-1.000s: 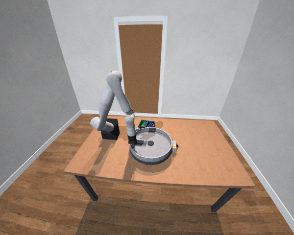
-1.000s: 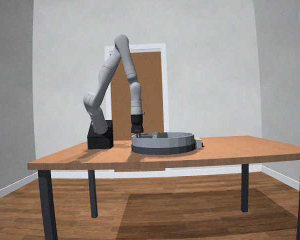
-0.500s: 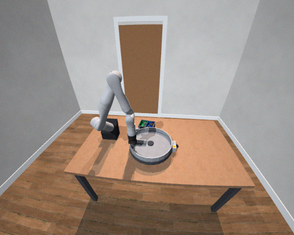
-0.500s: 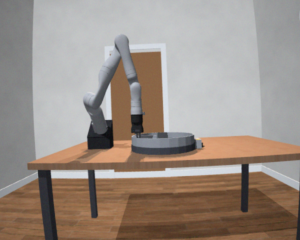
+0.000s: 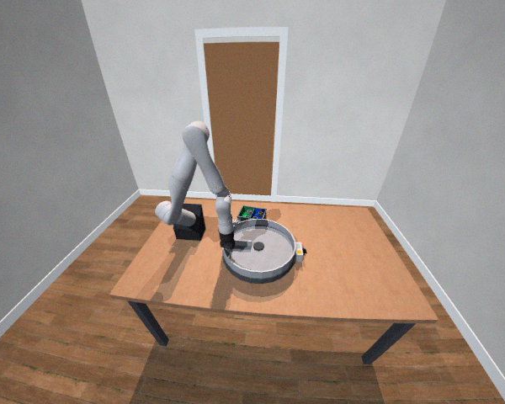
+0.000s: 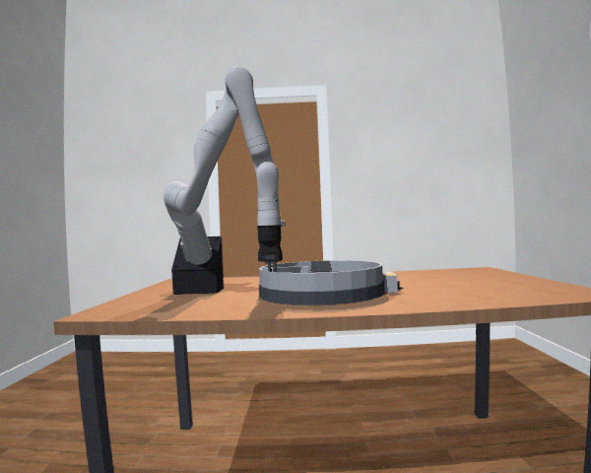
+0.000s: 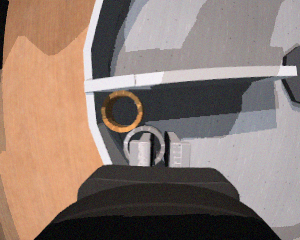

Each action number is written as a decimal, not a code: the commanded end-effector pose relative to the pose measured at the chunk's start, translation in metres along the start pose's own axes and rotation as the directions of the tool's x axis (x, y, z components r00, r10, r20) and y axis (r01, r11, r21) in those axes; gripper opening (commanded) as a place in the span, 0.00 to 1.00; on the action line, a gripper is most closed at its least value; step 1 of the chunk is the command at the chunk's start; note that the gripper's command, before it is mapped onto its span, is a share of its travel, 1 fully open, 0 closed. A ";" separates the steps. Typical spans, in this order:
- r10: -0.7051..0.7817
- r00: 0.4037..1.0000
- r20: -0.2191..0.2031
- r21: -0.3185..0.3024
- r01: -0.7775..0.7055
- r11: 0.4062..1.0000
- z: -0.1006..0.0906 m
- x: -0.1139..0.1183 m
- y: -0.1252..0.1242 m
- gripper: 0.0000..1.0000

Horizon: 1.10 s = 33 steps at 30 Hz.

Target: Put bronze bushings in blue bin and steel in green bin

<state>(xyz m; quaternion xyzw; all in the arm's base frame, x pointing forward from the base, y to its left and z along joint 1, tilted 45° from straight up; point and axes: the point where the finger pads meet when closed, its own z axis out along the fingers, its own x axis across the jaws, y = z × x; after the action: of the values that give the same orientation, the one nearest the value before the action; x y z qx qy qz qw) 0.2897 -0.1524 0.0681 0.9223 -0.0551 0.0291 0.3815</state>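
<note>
No legible markings seen. The jaws are nearly together, clamped on the wall of a steel bushing [image 7: 145, 146] at the turntable [image 5: 261, 271] rim nearest the bench's left edge; a bronze bushing [image 7: 121, 111] lies just beside.

In the wrist view the gripper [image 7: 160, 154] body fills the bottom edge and covers the near part of the steel bushing [image 7: 145, 146] clamped between its fingers. The dark hub [image 7: 298, 75] is cut off by the right edge. In the top view the contents of the green bin [image 5: 245, 212] and blue bin [image 5: 258, 213] are too small to tell. In the exterior view the turntable [image 6: 322, 287] wall hides both bushings and the bins.
</note>
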 end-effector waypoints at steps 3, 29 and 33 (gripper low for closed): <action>-0.001 1.000 -0.003 0.002 0.001 1.000 -0.002 0.001 -0.001 0.00; -0.001 1.000 -0.002 0.002 0.001 1.000 -0.009 0.001 -0.001 0.00; -0.002 1.000 -0.003 0.002 0.002 1.000 -0.011 0.001 -0.001 0.00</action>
<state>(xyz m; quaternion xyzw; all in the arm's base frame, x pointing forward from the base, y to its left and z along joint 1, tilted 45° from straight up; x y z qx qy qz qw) 0.2894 -0.1460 0.0749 0.9223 -0.0556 0.0283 0.3815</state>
